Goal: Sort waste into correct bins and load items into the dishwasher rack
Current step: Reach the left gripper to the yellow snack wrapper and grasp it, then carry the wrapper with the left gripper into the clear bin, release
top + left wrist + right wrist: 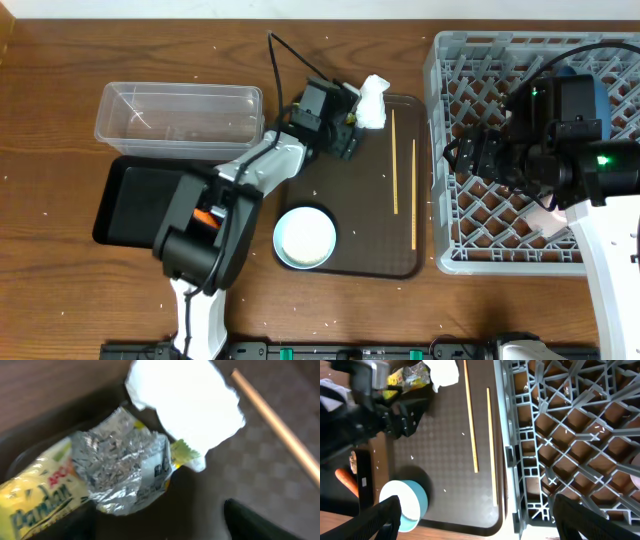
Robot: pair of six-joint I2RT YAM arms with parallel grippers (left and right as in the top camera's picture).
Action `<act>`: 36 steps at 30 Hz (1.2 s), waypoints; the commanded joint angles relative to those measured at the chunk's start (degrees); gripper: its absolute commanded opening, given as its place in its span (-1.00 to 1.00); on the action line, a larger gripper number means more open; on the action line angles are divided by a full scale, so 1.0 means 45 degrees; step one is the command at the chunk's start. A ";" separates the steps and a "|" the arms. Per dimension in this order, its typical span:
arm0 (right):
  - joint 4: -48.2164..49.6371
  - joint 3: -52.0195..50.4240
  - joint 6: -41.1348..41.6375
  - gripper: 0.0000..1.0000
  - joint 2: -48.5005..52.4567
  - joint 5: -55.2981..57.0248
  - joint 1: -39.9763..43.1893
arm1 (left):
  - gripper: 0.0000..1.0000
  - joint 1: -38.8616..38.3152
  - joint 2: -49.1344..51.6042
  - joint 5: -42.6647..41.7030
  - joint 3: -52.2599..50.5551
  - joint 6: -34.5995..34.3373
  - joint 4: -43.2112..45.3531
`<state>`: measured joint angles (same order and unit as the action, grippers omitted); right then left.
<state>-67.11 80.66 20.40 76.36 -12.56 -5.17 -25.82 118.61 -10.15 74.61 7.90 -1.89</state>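
Observation:
The yellow-green wrapper (45, 495), torn open with silver foil showing, lies at the brown tray's far-left corner beside the crumpled white tissue (373, 101), which also shows in the left wrist view (185, 405). My left gripper (347, 132) is open just before the wrapper (155, 522), not gripping it. Two chopsticks (394, 160) (414, 195) and the white bowl (305, 237) lie on the brown tray. My right gripper (478, 152) hangs open and empty (476, 502) over the grey dishwasher rack's (450, 235) left edge. The carrot (346, 481) lies on the black tray (125, 205). The dark blue plate is in the rack, mostly hidden behind my right gripper.
The clear tub (180, 115) stands behind the black tray at the left. The brown serving tray (370, 265) fills the middle. White grains are scattered on it and on the table. Something pinkish (551, 224) sits in the rack under my right arm.

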 commanded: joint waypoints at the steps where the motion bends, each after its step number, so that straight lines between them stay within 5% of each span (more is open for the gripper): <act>1: -0.0044 0.0117 0.0131 0.80 0.0034 0.0063 -0.0107 | 0.02 0.0029 0.0257 0.0418 0.0214 0.0345 0.0316; 2: -0.0044 0.0117 0.0126 0.81 0.0034 0.0063 -0.0107 | -0.42 0.0029 0.0257 0.0408 0.0214 0.0335 0.0442; 5: -0.0097 0.0117 0.0121 0.81 0.0034 0.0068 -0.0107 | -0.88 0.0029 0.0136 0.0413 0.0214 0.0330 0.0680; 14: -0.0389 0.0117 0.0024 0.81 0.0034 0.0068 -0.0107 | -0.88 0.0029 -0.2594 0.0476 0.0219 0.0087 -0.1501; 21: -0.0568 0.0117 -0.0073 0.81 0.0034 0.0068 -0.0107 | -0.88 0.0204 -0.5435 0.3177 0.0214 0.0092 -0.4192; 24: -0.0622 0.0117 -0.0228 0.81 0.0034 0.0073 -0.0107 | -0.88 0.0432 -0.5731 0.0942 0.0214 0.0141 -0.4391; 25: -0.0617 0.0117 -0.0253 0.81 0.0034 0.0068 -0.0107 | -0.86 0.0427 -0.5610 0.0160 0.0194 0.0277 -0.4313; 27: -0.0656 0.0117 -0.0253 0.81 0.0034 0.0068 -0.0107 | -0.03 0.0350 -0.5153 -0.0175 0.0083 0.0306 -0.3934; 30: -0.0826 0.0117 -0.0262 0.82 0.0034 0.0073 -0.0112 | 0.43 0.0209 -0.3925 -0.0175 -0.0039 0.0350 -0.2866; 36: -0.0991 0.0117 -0.0267 0.82 0.0034 0.0073 -0.0107 | 0.46 -0.0155 -0.1457 -0.0185 -0.0039 0.0772 -0.1477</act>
<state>-71.40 80.66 19.94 76.36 -12.56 -5.17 -25.85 109.23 -9.89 75.07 10.00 -9.39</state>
